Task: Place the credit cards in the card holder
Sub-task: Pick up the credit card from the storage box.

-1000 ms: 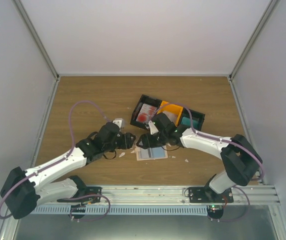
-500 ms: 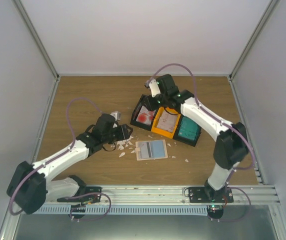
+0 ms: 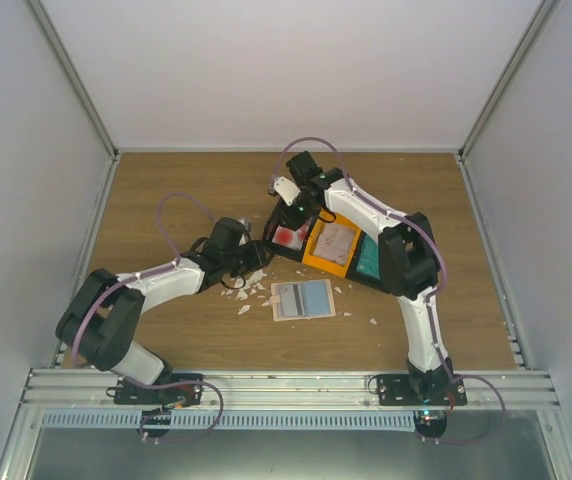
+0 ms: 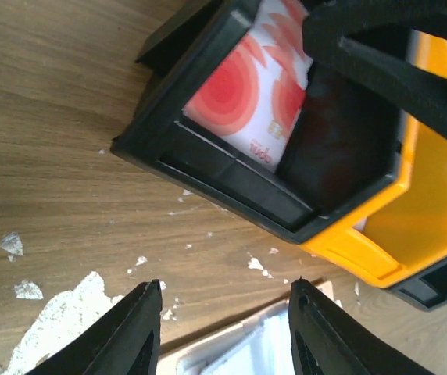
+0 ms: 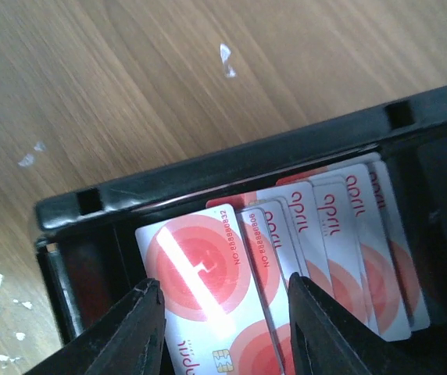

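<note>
Several white credit cards (image 5: 208, 281) with red round marks lie stacked in a black bin (image 5: 208, 176). My right gripper (image 5: 223, 291) hangs open just above them, its fingertips either side of the top card. From above, that right gripper (image 3: 291, 213) sits over the red-marked cards (image 3: 286, 236). The beige card holder (image 3: 303, 299) lies open flat on the table, a pale blue panel showing. My left gripper (image 3: 258, 259) is open and empty between bin and holder. In its wrist view the left gripper (image 4: 225, 291) frames bare wood, with the holder's edge (image 4: 247, 353) below and a red-marked card (image 4: 247, 94) ahead.
An orange bin (image 3: 313, 262) with pale grey-beige cards (image 3: 334, 241) and a black bin with teal cards (image 3: 371, 257) adjoin the first bin. White scraps (image 3: 246, 290) litter the wood near the left gripper. Grey walls enclose the table on three sides.
The right arm has swung from near the card holder to above the black bin's red-marked cards. The left arm has reached further toward that bin. Both pairs of jaws have narrowed somewhat.
</note>
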### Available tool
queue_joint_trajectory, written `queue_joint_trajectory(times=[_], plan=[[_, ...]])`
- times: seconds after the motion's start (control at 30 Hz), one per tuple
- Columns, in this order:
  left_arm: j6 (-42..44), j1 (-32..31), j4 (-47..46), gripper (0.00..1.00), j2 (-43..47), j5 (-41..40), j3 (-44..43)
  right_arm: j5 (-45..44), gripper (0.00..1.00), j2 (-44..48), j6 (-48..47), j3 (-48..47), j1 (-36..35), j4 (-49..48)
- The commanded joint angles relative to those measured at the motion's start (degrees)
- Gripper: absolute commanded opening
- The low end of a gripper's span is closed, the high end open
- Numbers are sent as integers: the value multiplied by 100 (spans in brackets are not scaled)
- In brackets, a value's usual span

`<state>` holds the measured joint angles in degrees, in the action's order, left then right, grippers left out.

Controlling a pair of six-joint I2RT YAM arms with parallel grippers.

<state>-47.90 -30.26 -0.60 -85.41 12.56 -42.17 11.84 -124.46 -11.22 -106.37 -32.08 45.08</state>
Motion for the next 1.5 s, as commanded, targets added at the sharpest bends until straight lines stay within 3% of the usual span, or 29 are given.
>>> queue_joint_trajectory(times=[0.0, 0.2, 0.37, 0.5, 0.67, 0.9, 1.17, 1.47], plan=[[-266, 83, -599, 46, -321, -85, -124, -9, 46, -352, -475, -312, 1, 430], [-354, 184, -932, 41, -763, 110, -151, -251, 54, -804, -539, -702, -50, 612], [-338, 206, -1182, 40, -1034, 193, -253, -341, 54, -1102, -638, -961, -140, 771], [-271, 210, -1214, 39, -1293, 248, -426, -480, 49, -1353, -689, -1099, -215, 1002], [-224, 221, -1193, 35, -1491, 222, -539, -368, 33, -1386, -621, -1104, -229, 1092], [-131, 219, -1074, 27, -1706, 159, -652, -54, 29, -1084, -589, -1084, -226, 1107], [-25, 220, -969, 25, -1765, 79, -713, 858, 30, -652, -826, -797, -229, 1280], [-22, 221, -941, 21, -1784, -30, -705, 1063, 25, -538, -794, -526, -229, 1341]])
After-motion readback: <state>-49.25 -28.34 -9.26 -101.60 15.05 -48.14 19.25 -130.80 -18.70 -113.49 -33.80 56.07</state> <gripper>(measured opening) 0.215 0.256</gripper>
